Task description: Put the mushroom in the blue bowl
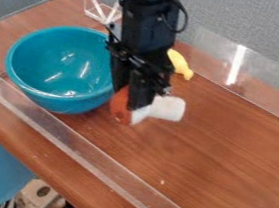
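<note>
The mushroom (159, 109) hangs sideways just above the wooden table, its white stem pointing right and its reddish cap at the lower left. My gripper (137, 102) points straight down and is shut on it. The black arm rises from there toward the top of the frame. The blue bowl (57, 67) stands on the table to the left of the gripper, close beside it, with nothing inside.
A yellow banana (181, 65) lies behind the arm, partly hidden by it. Clear plastic walls (251, 65) ring the wooden table (217, 140), with a low front wall along the near edge.
</note>
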